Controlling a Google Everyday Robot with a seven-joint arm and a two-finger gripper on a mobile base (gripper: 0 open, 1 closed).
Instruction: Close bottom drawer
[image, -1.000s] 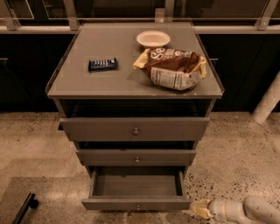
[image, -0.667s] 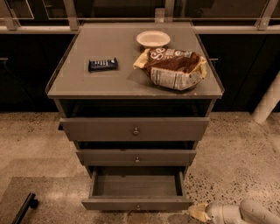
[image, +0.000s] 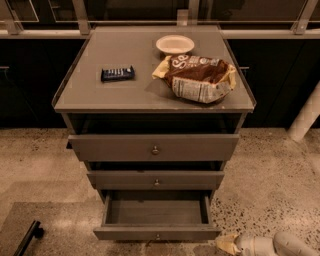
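Currently grey-brown slim-fronted bottom drawer (image: 157, 233) with round metal knob stands pulled out. White gripper (image: 228, 244) with yellowish tip sits low beside drawer's right front corner, probably staged to push; grip state: cannot tell.

We seem to be in an office break area: a grey drawer cabinet (image: 125, 97) carries a chip bag (image: 200, 77), a bowl (image: 174, 44) and a snack bar (image: 117, 73), on a speckled stone floor (image: 272, 175) before dark glass panels with a metal rail (image: 45, 34). The gripper (image: 226, 244) sits low at the cabinet's front right corner.
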